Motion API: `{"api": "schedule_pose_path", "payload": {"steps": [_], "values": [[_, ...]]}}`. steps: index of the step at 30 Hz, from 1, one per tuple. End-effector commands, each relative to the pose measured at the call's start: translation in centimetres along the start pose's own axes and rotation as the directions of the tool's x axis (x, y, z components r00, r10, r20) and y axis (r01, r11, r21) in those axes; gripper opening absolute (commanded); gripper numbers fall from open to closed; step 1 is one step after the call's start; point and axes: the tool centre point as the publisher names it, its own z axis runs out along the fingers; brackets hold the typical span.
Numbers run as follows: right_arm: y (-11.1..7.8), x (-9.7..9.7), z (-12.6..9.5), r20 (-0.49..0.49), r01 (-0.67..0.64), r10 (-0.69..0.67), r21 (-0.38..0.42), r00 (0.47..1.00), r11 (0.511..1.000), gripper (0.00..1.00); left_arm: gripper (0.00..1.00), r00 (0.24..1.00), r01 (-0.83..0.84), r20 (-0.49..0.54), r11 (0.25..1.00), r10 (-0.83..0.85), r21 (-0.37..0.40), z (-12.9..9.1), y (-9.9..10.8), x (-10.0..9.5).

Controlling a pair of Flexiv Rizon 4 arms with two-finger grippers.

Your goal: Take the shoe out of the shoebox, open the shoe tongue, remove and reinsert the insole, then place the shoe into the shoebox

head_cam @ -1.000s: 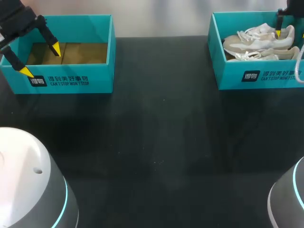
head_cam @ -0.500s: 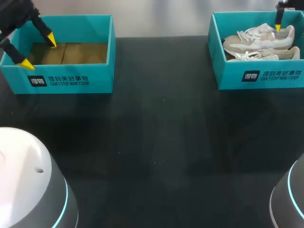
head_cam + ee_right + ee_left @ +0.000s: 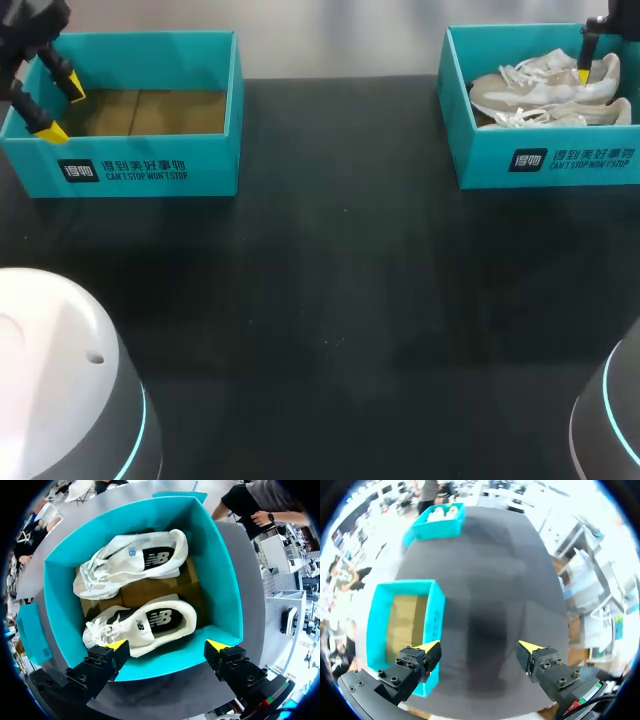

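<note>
shoes [image 3: 145,622] in the shoebox [image 3: 225,595] beneath the right end effector [image 3: 167,645]

The head camera sits high behind the robot and looks down and forward over the whole dark worktop [image 3: 340,300], with the empty box [image 3: 140,175] and the box of shoes [image 3: 540,160] at its far corners. The left wrist camera looks down past the left claw [image 3: 479,645] from well above the worktop's end, the empty box under one finger and the box of shoes far ahead, so it shares both boxes with the head camera. The right wrist camera hangs close over the box of shoes, facing straight down past the right claw [image 3: 167,644] into it.
</note>
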Motion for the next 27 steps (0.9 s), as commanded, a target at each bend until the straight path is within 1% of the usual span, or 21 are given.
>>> {"api": "schedule_pose_path", "payload": {"steps": [1, 12, 13, 15, 16, 17, 18, 19, 20, 21, 22, 24, 25, 26, 27], "values": [[-2.2, -0.2, -0.2, -0.004, -0.006, 0.005, -0.100, 1.000, 0.995, 1.00, 1.00, 0.708, 0.700, 0.228, 0.707, -0.668, -0.102, 0.5, -0.3, -0.9], [-2.2, -0.2, -0.2, -0.004, -0.006, 0.005, -0.100, 1.000, 0.995, 1.00, 1.00, 0.708, 0.700, 0.228, 0.707, -0.668, -0.102, 0.5, -0.3, -0.9], [-2.2, -0.2, -0.2, -0.004, -0.006, 0.005, -0.100, 1.000, 0.995, 1.00, 1.00, 0.613, 0.788, 0.264, 0.600, -0.745, -0.140, 0.9, -0.8, -1.5], [-2.2, -0.2, -0.2, -0.004, -0.006, 0.005, -0.100, 1.000, 0.995, 1.00, 1.00, 0.481, 0.875, 0.240, 0.447, -0.843, -0.187, 1.8, -0.9, -3.2], [-2.2, -0.2, -0.2, -0.004, -0.006, 0.005, -0.100, 1.000, 0.995, 1.00, 1.00, 0.389, 0.915, 0.268, 0.336, -0.882, -0.221, 2.2, -0.9, -4.0], [-2.2, -0.2, -0.2, -0.004, -0.006, 0.005, -0.100, 1.000, 0.995, 1.00, 1.00, 0.324, 0.941, 0.297, 0.275, -0.898, -0.196, 2.5, -0.7, -4.4], [-2.2, -0.2, -0.2, -0.004, -0.006, 0.005, -0.100, 1.000, 0.995, 1.00, 1.00, 0.252, 0.960, 0.313, 0.195, -0.916, -0.201, 2.7, -0.4, -4.9], [-2.2, -0.2, -0.2, -0.004, -0.006, 0.005, -0.100, 1.000, 0.995, 1.00, 1.00, 0.207, 0.965, 0.308, 0.141, -0.929, -0.223, 2.8, -0.1, -5.3], [-2.2, -0.2, -0.2, -0.004, -0.006, 0.005, -0.100, 1.000, 0.995, 1.00, 1.00, 0.170, 0.975, 0.317, 0.112, -0.933, -0.192, 2.8, 0.2, -5.4], [-2.4, -0.1, -0.3, -0.002, -0.010, 0.009, -0.102, 1.000, 0.995, 1.00, 1.00, 0.105, 0.985, 0.350, 0.048, -0.931, -0.167, 2.7, 0.4, -5.8], [-2.6, 0.0, -0.3, -0.002, -0.016, 0.016, -0.101, 1.000, 0.995, 1.00, 1.00, 0.102, 0.982, 0.331, 0.042, -0.938, -0.185, 2.7, 0.6, -6.1], [-3.2, 0.2, -0.4, -0.003, -0.036, 0.036, -0.101, 0.999, 0.994, 1.00, 1.00, 0.033, 0.985, 0.351, -0.029, -0.936, -0.170, 2.7, 0.9, -6.5], [-3.5, 0.3, -0.4, -0.007, -0.045, 0.044, -0.096, 0.999, 0.994, 1.00, 1.00, 0.020, 0.983, 0.346, -0.045, -0.938, -0.180, 2.8, 1.0, -6.7], [-3.8, 0.3, -0.4, -0.014, -0.051, 0.050, -0.091, 0.999, 0.994, 1.00, 1.00, -0.022, 0.980, 0.355, -0.091, -0.935, -0.178, 2.9, 1.2, -7.1], [-4.1, 0.3, -0.3, -0.017, -0.056, 0.054, -0.082, 0.998, 0.995, 1.00, 1.00, -0.041, 0.979, 0.365, -0.111, -0.930, -0.174, 3.0, 1.2, -7.3]]}}
